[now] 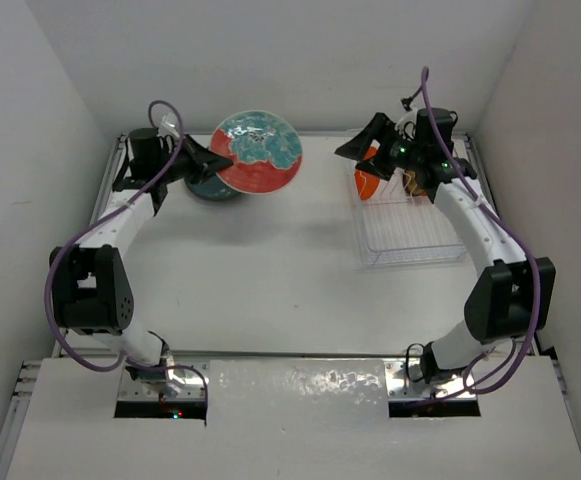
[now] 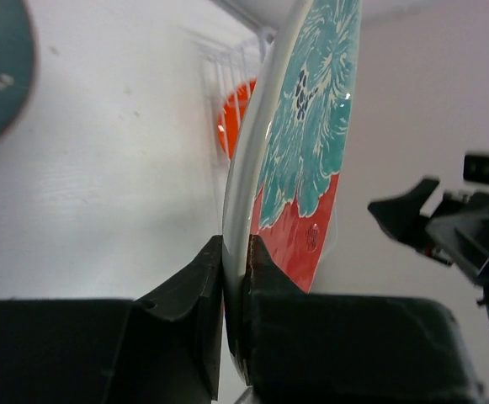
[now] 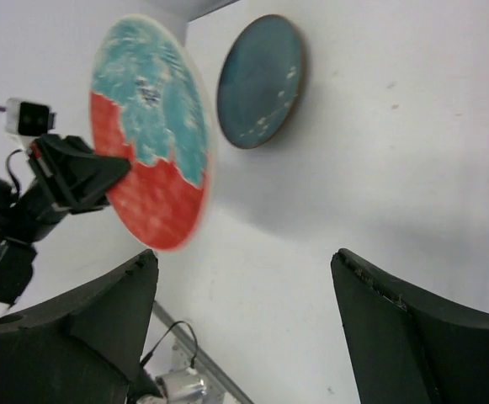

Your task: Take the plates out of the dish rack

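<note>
Red and mottled teal, the larger plate (image 1: 257,152) hangs clear of the counter (image 1: 270,270) near its far edge, left of centre. Our left gripper (image 1: 218,160) is clamped on the plate's rim at the red side.

In the top view the plate's decorated face tips upward, and the teal half lies farthest from the gripper. Our left wrist view adds what the top view hides. There the plate is nearly edge-on, its pale rim is pinched between the two black fingers (image 2: 189,286), and its span runs straight away from them.

We see the teal plate (image 1: 210,188) lying flat by the far-left corner of the counter. In the top view it sits partly under the held plate. Our right wrist view shows its whole round face beside the held plate.

Along the right edge, toward the far-right corner, sits the white wire dish rack (image 1: 410,235). An orange plate (image 1: 368,183) is in it at its far-left end. Our right gripper (image 1: 363,145) hovers over that end of the rack. Its right wrist view shows the jaws wide apart with nothing between them.
</note>
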`<state>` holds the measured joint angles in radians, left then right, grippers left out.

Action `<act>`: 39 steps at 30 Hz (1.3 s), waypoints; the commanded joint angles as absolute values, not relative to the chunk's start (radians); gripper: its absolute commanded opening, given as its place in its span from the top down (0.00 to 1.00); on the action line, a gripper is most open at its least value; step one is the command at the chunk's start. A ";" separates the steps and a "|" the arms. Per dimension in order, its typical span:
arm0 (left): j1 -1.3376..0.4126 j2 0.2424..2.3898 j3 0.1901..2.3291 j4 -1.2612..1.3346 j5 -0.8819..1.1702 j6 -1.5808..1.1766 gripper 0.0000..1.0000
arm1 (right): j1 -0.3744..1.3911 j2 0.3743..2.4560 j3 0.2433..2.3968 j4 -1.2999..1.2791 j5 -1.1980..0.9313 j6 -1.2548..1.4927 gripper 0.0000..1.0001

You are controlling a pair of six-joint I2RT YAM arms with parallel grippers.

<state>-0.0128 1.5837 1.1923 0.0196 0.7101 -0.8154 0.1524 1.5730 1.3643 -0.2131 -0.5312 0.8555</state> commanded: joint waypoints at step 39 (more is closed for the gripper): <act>0.161 2.206 1.785 -0.566 0.353 -0.658 0.00 | 0.034 1.922 2.029 -0.960 -0.003 0.296 0.24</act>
